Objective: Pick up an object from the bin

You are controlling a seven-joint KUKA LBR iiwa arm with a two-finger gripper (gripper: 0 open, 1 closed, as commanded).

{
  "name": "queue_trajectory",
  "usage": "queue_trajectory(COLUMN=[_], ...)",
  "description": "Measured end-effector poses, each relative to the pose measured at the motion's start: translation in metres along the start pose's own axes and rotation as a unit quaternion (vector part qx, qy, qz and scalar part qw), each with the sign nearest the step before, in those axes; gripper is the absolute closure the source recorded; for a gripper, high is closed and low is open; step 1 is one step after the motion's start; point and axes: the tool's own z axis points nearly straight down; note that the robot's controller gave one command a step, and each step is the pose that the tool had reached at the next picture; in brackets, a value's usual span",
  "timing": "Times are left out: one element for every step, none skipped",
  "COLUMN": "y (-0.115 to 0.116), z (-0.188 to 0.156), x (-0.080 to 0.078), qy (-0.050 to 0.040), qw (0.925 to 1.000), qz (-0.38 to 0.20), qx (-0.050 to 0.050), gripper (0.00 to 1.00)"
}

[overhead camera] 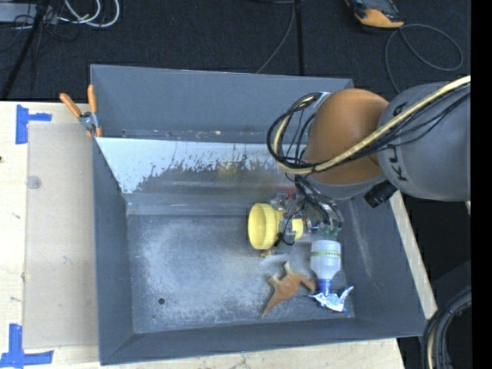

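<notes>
My gripper (302, 216) hangs under the arm's orange cover at the right middle of the bin, low over the floor. Directly to its left a yellow round cup-like thing (262, 226) lies on its side, touching or very close to the gripper. Just below the gripper lies a small white bottle (326, 257) with a pale green band. A brown flat animal-shaped piece (287, 284) lies in front of that, and a blue and silver crumpled wrapper (332, 297) sits at the bottle's lower end.
All the loose things are clustered in the right half of the bin, near its right wall. The arm and its black cables come in from the right, above the bin's back right corner.
</notes>
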Motion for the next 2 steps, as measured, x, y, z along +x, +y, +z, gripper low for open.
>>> queue_trajectory(y=[0.0,0.005], z=[0.0,-0.129], x=[0.0,0.0], qy=[0.0,-0.0035], qw=[1.0,0.9998], qz=[0.0,-0.021], qx=[0.0,0.0], gripper=[0.0,1.0])
